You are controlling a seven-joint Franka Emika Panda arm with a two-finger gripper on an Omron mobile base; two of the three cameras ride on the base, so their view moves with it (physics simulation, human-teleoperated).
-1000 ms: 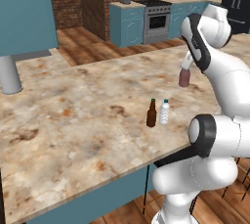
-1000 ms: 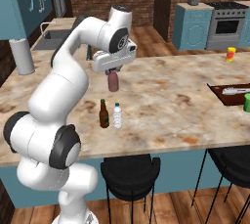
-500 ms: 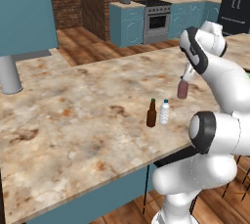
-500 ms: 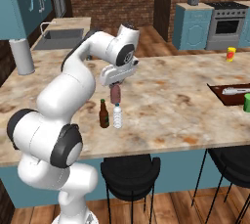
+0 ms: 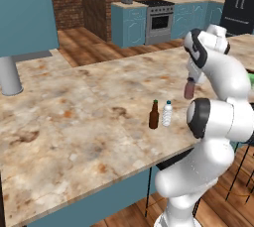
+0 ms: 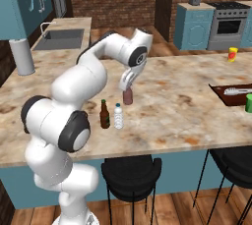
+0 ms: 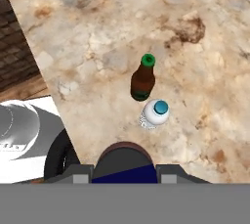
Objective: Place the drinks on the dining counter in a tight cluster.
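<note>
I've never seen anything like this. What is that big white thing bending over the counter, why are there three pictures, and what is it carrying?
The white thing is a robot arm in a computer-drawn kitchen. Two pictures come from cameras riding behind it, one on each side; the third comes from a camera on its hand, looking down.

At the arm's end is a gripper with two fingers, shut on a dark maroon bottle that it holds above the beige marbled dining counter.

Standing on the counter are a brown glass bottle with a green cap and, right beside it, a clear water bottle. In the hand's picture you look down on their caps, with the held bottle's top at the bottom edge. The maroon bottle hangs close to the pair.
</note>
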